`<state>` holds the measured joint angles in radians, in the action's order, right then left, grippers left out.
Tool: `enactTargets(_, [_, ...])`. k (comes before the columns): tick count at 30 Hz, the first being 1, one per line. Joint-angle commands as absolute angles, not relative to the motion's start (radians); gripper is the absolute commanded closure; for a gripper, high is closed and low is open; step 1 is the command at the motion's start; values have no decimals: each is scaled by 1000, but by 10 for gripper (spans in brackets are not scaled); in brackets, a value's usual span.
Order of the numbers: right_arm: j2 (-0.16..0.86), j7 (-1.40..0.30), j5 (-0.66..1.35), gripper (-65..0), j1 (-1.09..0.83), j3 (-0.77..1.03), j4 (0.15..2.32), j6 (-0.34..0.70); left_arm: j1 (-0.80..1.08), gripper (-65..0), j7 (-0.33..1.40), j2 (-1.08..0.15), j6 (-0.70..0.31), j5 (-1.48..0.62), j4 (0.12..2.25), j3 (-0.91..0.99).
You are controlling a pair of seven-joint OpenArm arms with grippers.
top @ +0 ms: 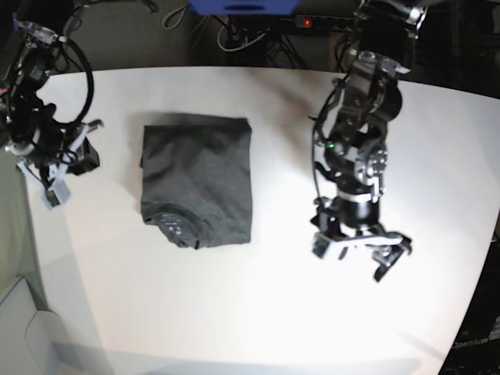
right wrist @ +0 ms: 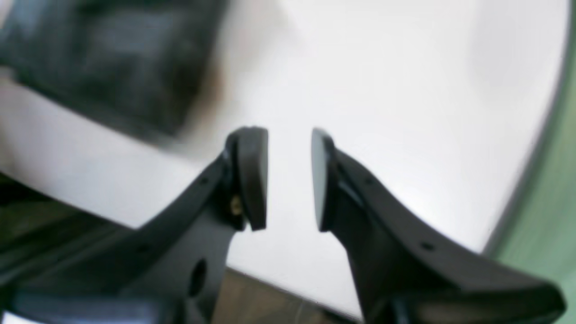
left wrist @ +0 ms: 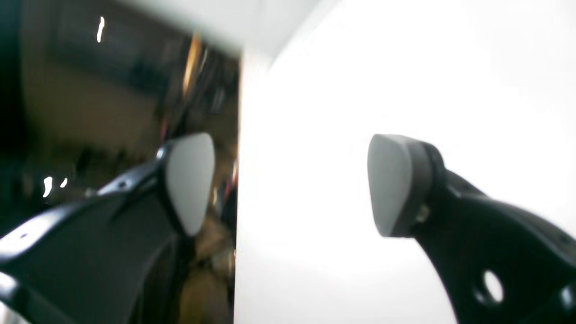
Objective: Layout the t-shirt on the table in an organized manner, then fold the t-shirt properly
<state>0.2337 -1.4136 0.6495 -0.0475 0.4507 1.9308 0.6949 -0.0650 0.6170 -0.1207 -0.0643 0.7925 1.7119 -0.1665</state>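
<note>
both grippers hang clear of the plain dark charcoal-grey cloth t-shirt (top: 197,183), which lies folded into a compact rectangle on the large white smooth-topped table (top: 234,312), nearer the right arm. the left gripper (top: 361,255) shows its jaws spread wide and empty; the right gripper (right wrist: 289,180) shows a narrow gap, holding nothing. the folding looks about done. any tidying should press edges flat, not drag the stack.

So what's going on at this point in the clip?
The t-shirt lies folded into a compact rectangle on the white table, and neither arm is touching it. The left gripper hangs open over bare table beside the shirt. The right gripper is off near the table's edge, jaws slightly apart and empty.
</note>
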Motion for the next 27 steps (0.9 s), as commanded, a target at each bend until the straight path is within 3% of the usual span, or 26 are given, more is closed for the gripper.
enactTargets(1, [231, -1396, 668, -144, -19, 430, 1957, 698, -48, -470, 599, -133, -56, 800, 1745, -117])
enactTargets(3, [205, -1396, 668, -143, 13, 387, 1960, 698, 10, -362, 599, -143, -59, 799, 1781, -13])
enactTargets(8, [148, -1396, 668, -102, 56, 265, 1960, 698, 130, -25, 601, -122, -182, 799, 1865, 200])
enactTargets(9, [139, -1396, 668, -81, 61, 243, 1960, 698, 153, 0, 607, -101, -206, 799, 1883, 239])
enactTargets(14, [113, -1396, 667, -7, 59, 151, 1960, 698, 248, 0, 697, -33, -314, 769, 1977, 355])
enactTargets(18, [143, -1382, 667, 0, 15, 136, 1968, 698, 371, -2, 768, 8, -403, 705, 2022, 369])
enactTargets(27, [268, -1345, 668, 0, -171, 140, 2018, 698, 665, -1, 684, 73, -412, 596, 2025, 308])
